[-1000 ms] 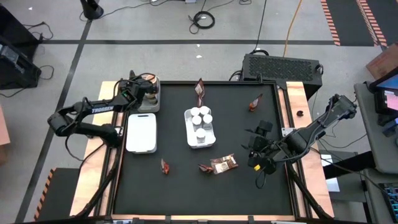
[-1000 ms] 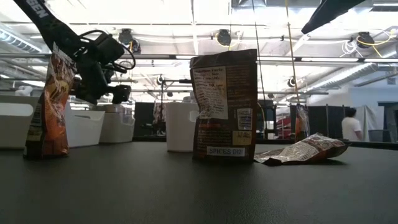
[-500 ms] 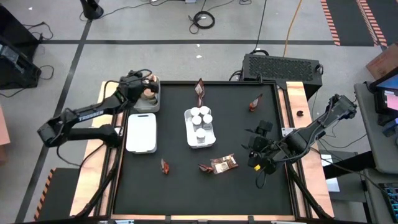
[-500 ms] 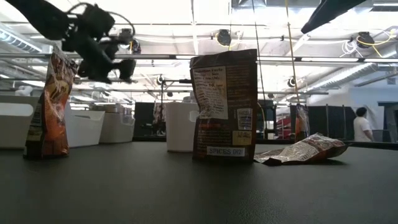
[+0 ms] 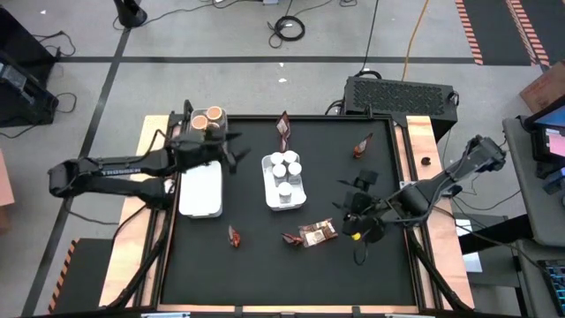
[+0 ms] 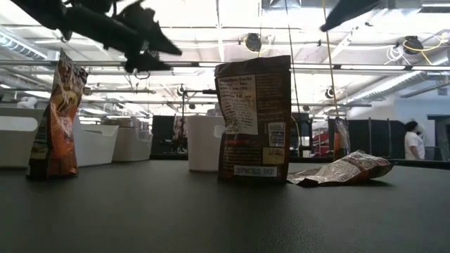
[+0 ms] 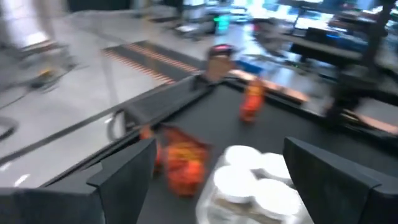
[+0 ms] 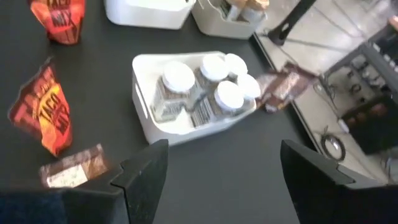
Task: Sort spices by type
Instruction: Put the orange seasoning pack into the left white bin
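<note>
Looked straight down in the high view: black counter [image 5: 265,274] with three white trays toward upper left and centre. Held three orange-topped tubs [image 5: 207,120] in the top-left tray [image 5: 218,132]; white-capped jars [image 5: 284,167] clustered in the centre tray [image 5: 298,195]; nothing seen in the middle-left tray [image 5: 200,190]. Scattered packets: one at top centre [image 5: 283,129], one at upper right [image 5: 361,146], one at lower left [image 5: 234,236], two close together at lower centre [image 5: 309,234].

Gave a side-on look in the low view only: one brown packet [image 6: 254,119] standing upright at mid-frame, a printed label at its foot; an orange one [image 6: 59,119] upright at left edge; a third [image 6: 342,169] lying flat at right. Showed the jars' white lids [image 8: 180,76] and tray wall best in the right wrist view; in the left wrist view, blurred jars and an orange packet [image 7: 183,159].

Left claw [image 5: 231,152] hovered above the counter between the top-left tray and the jars, touching neither, fingers spread wide, nothing held. Right claw [image 5: 355,217] hung at right of centre, just right of the lower-centre packets and below-right of the jars, fingers [image 8: 144,173] parted, nothing between them.
</note>
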You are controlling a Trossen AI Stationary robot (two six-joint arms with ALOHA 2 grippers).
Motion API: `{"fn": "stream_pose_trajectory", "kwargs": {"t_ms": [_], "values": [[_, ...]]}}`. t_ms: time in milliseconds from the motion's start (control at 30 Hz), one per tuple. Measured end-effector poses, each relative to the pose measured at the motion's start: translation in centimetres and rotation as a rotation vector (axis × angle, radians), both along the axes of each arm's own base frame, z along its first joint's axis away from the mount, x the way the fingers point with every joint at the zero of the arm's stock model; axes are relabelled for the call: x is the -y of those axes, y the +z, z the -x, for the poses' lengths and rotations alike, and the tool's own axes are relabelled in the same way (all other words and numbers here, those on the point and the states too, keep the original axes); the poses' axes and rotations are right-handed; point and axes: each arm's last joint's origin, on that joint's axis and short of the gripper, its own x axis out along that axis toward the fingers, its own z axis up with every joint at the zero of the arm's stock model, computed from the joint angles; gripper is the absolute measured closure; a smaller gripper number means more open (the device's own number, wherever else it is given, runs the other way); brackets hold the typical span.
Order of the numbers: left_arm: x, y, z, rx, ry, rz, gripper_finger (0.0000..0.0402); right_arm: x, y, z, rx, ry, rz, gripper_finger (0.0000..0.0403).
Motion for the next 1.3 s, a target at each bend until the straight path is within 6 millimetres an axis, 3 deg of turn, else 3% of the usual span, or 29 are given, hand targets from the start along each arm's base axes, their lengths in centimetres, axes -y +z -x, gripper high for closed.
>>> {"fn": "stream_pose_trajectory", "kwargs": {"t_ms": [233,433,533,700,833,1100,1300], "values": [[4.7,-0.5,-1.0,-0.047,-0.228,-0.014,0.0049,0.6,-1.5,-3.4,0.009,0.034,0.081,0.0138],[8.3,-0.8,-0.9,-0.065,-0.369,0.022,0.0049,3.5,-4.4,-6.4,0.101,0.204,0.032,0.0138],[9.8,-0.9,-0.6,-0.108,-0.386,-0.004,0.0049,5.0,-4.5,-7.0,0.173,0.251,-0.014,0.0138],[11.7,-0.5,0.0,-0.208,-0.416,0.003,0.0049,6.8,-4.4,-7.3,0.202,0.183,-0.042,0.0138],[12.6,0.9,0.4,-0.246,-0.428,0.007,0.0049,7.0,-4.4,-7.3,0.205,0.167,-0.065,0.0138],[12.5,3.9,1.1,-0.405,-0.345,0.099,0.0049,6.7,-4.7,-7.1,0.188,0.147,-0.11,0.0138],[13.5,6.1,-0.5,-0.524,-0.315,0.236,0.0049,6.6,-4.8,-7.0,0.194,0.14,-0.127,0.0138]]}}
